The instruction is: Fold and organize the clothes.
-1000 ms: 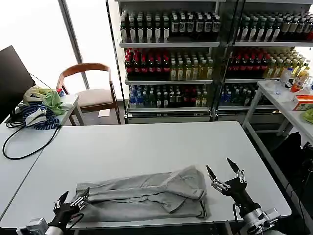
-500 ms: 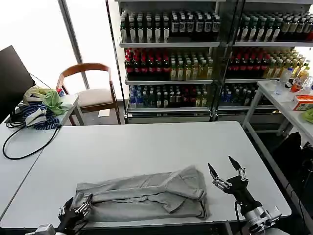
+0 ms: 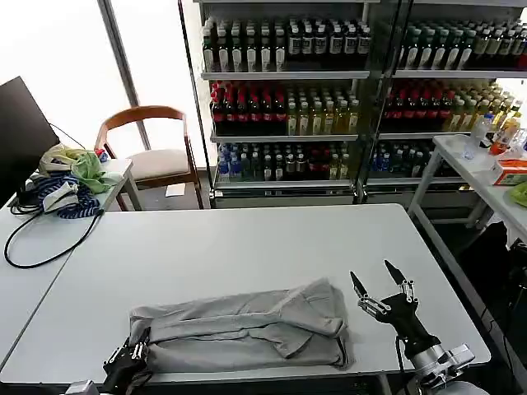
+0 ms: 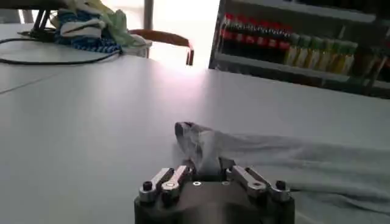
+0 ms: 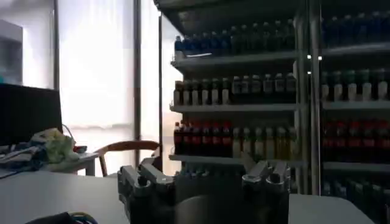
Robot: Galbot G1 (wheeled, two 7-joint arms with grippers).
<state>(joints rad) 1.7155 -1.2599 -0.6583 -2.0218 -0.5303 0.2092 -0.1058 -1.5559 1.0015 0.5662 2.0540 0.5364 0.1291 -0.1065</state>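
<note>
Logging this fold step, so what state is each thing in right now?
Light grey short-sleeved shirt: folded into a long band, lying flat on the white table.
Left gripper: shut on the shirt's left end.
Right gripper: open, raised beside the shirt's right end, touching nothing.

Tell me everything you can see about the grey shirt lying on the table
The grey shirt is soft light grey cloth, folded into a long wrinkled strip lying flat along the near edge of the white table. Its right end bunches up into a rounded flap. The left gripper sits at its left end, fingers closed on a raised corner of the fabric, seen close up from the left wrist. The right gripper hovers open just past its right end, not touching.
</note>
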